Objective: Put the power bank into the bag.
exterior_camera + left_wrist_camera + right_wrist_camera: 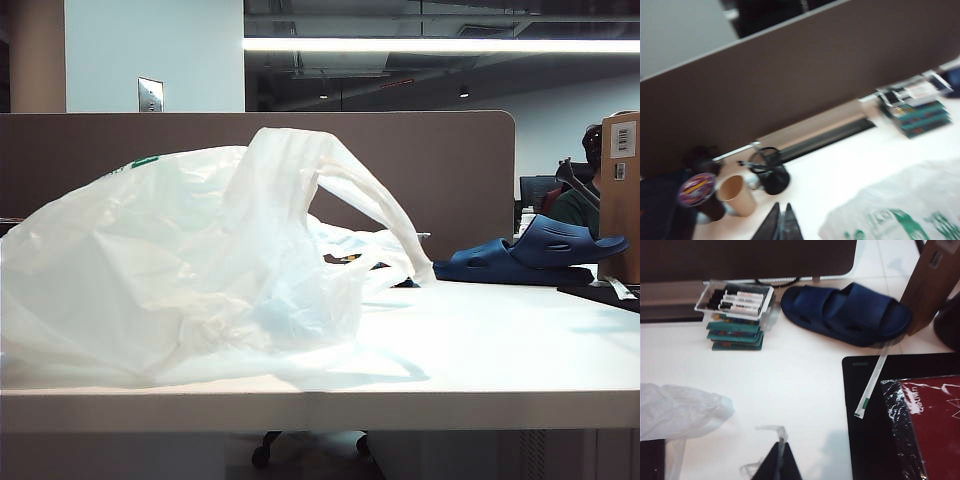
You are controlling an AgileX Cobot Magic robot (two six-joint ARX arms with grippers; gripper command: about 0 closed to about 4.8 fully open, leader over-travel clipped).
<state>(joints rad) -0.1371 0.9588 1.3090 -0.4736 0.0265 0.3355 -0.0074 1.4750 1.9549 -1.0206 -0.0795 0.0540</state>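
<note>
Zero grippers in the exterior view. Just the bag [180,270], slumped on the left of the table [480,350], one loop handle arching up toward the middle. Mouth not clearly seen from here, so no telling how wide it gapes. Blue clog [530,255] far right, apart from the bag. No sure sight of the power bank; small dark bits behind the handle, too hidden to name. Green print mark on the bag's top, unreadable. Barcode label on the cardboard box [620,190], too small to read.

Left wrist view: left gripper [782,225] closed, fingertips meeting, nothing between them, above bare table just beside the bag [900,210]. Green lettering on the bag, blurred, unreadable. Round colourful sticker [696,189] next to a paper cup [737,195], unreadable too.

Right wrist view: right gripper [780,465] closed, tips together. Wisp of clear film right at the tips; merely beside, not pinched. Dark corner [650,460] at the frame edge, touching the bag's plastic, possibly the power bank, not certain. Marker tray [735,299] with labelled pens, text too small. Faint word on the black mat [865,440] and white letters on the red pack [935,425], both illegible.

Advice, as judgement: find the slab first, reopen the jaws, grip across its short sides, lift one handle with the other arm to open the mouth, then lower well inside before release.
</note>
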